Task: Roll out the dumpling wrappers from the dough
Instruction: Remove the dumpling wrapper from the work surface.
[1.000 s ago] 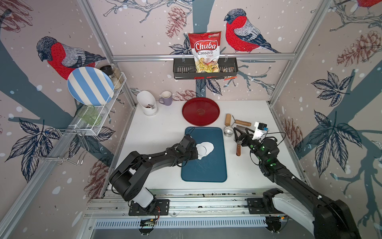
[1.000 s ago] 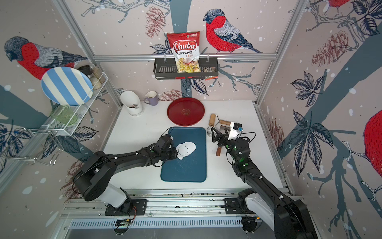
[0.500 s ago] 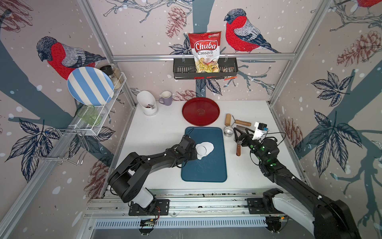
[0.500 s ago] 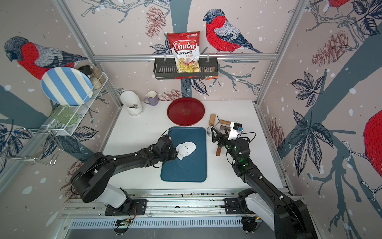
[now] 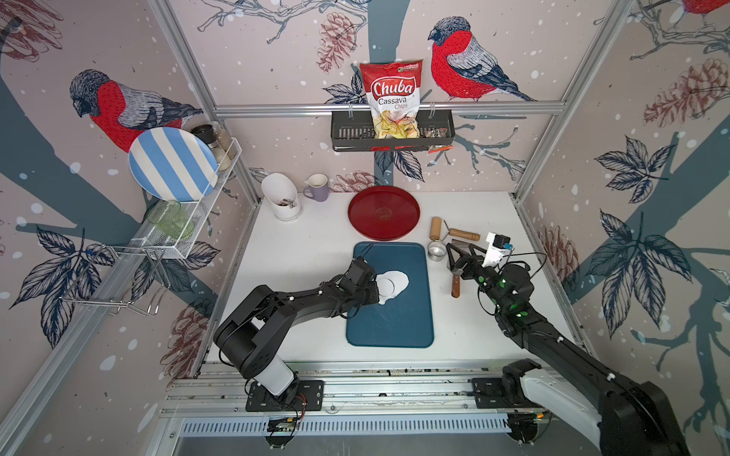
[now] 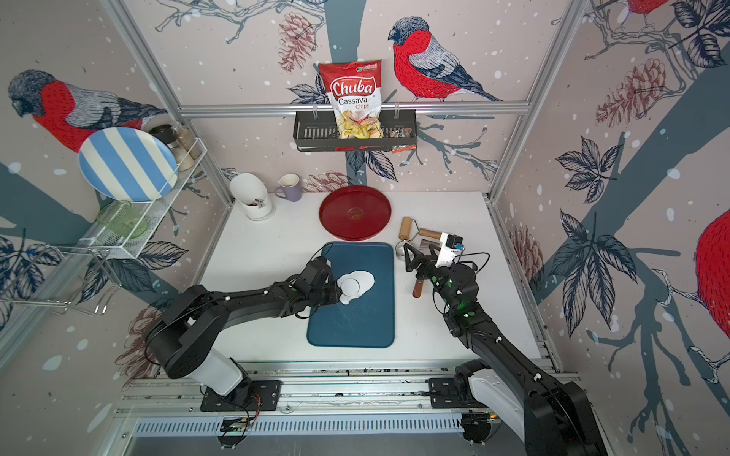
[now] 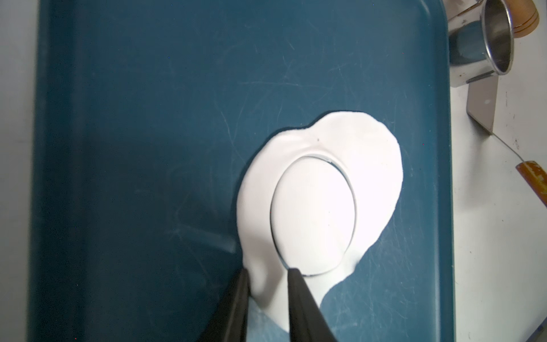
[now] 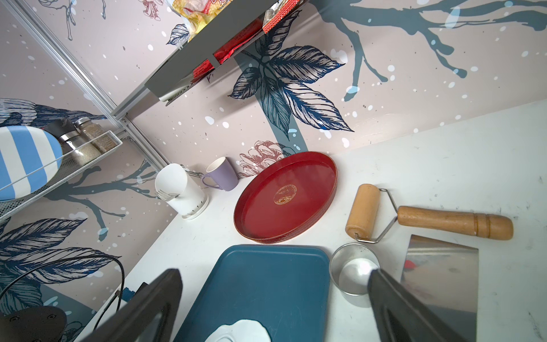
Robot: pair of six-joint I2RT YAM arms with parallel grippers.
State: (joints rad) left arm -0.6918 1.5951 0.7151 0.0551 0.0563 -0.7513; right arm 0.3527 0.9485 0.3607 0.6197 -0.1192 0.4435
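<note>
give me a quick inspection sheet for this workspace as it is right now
surface: white table with faint marks; blue board scuffed.
job's things: dough flat on the board; one round wrapper cut in it, not lifted out.
clutter: steel ring, wooden roller and metal scraper right of the board; red tray, purple mug and white holder at the back.
grippers: left gripper jaws narrow, straddling the dough's rim, grip unclear; right gripper jaws wide, empty, over the scraper.
cables: black cable loops free at the right wrist.
surroundings: striped plate and green glass on a wire rack; chips bag in a black wall shelf.
</note>
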